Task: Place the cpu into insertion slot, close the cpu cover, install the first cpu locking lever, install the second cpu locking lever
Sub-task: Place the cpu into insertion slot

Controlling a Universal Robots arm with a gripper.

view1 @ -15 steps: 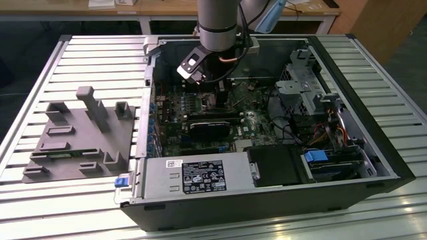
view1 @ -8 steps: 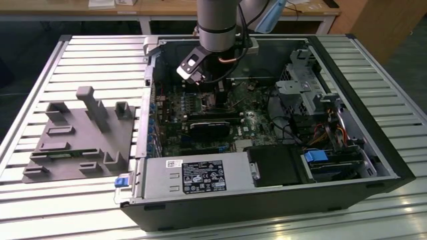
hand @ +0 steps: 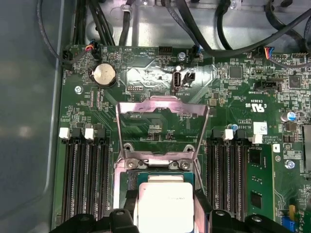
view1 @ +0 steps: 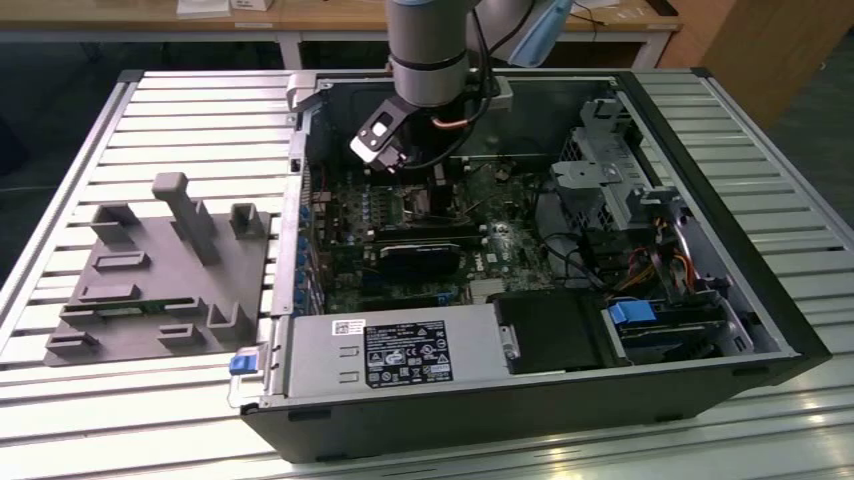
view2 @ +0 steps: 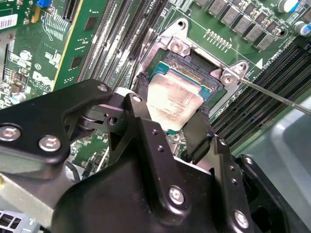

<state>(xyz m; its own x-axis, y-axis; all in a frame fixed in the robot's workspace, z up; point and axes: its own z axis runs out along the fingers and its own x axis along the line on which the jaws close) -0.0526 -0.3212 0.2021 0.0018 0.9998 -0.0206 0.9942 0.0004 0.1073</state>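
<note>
Gripper clamped on the cpu, fingers against two opposite edges. Chip is over the insertion slot (seated or just above: cannot tell). The cpu cover stands raised. A locking lever is unlatched. Cover and both levers remain.

I see the silver-topped cpu gripped between my fingers, over the insertion slot. Beyond the fingers, the cpu cover stands open.
</note>
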